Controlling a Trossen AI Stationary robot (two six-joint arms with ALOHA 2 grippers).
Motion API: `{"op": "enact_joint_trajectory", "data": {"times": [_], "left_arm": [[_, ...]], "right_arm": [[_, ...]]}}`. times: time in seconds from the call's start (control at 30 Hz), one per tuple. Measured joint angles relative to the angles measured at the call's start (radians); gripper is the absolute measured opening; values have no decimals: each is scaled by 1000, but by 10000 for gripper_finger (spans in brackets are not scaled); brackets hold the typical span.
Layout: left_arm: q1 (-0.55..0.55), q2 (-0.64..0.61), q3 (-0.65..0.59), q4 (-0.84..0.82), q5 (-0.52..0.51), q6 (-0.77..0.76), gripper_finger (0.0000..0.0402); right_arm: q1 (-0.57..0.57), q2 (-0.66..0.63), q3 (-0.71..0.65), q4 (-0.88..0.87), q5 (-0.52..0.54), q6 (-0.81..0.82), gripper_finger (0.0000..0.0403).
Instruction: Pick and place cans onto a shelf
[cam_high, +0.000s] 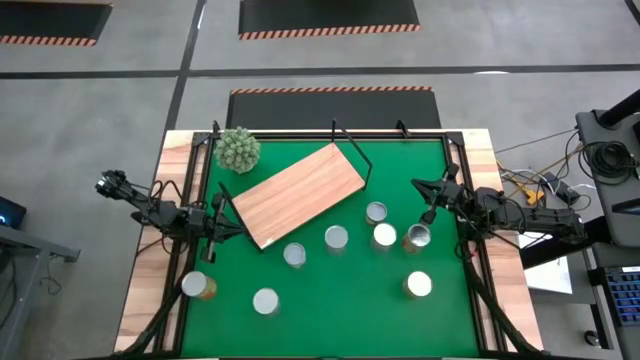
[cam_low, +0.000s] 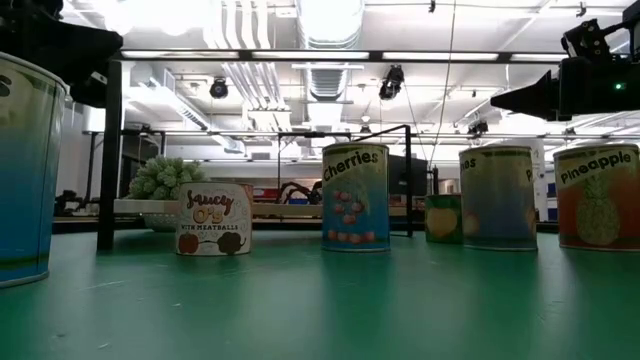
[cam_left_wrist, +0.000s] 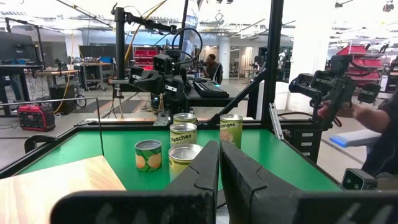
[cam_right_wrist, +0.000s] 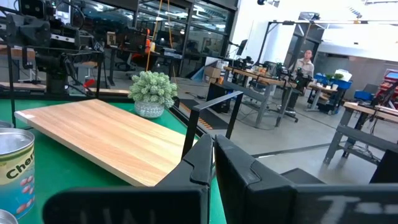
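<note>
Several cans stand upright on their bases on the green mat (cam_high: 330, 300), among them one at the middle (cam_high: 336, 237), one near the right gripper (cam_high: 417, 236) and one at the near left (cam_high: 198, 286). The low view shows their labels, such as Cherries (cam_low: 355, 197) and Pineapple (cam_low: 598, 197). The wooden shelf board (cam_high: 298, 193) lies slanted at the far left of the mat, with a black wire frame (cam_high: 352, 150) at its far end. My left gripper (cam_high: 228, 227) is shut and empty by the board's near left corner. My right gripper (cam_high: 428, 208) is shut and empty above the right-hand cans.
A spiky green plant (cam_high: 238, 148) stands at the mat's far left corner, beside the board. Black frame rails run along the table's left and right sides. A person (cam_left_wrist: 379, 134) shows beyond the table's right side in the left wrist view.
</note>
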Motion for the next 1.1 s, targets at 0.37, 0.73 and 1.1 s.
{"op": "enact_joint_trajectory", "data": {"times": [0.37, 0.73, 1.1], "left_arm": [[0, 8, 0, 462, 6, -76, 0], [0, 8, 0, 817, 5, 12, 0], [0, 67, 0, 824, 8, -37, 0]], "right_arm": [[0, 0, 0, 41, -27, 453, 9], [0, 5, 0, 348, -28, 323, 9], [0, 6, 4, 390, -27, 269, 9]]}}
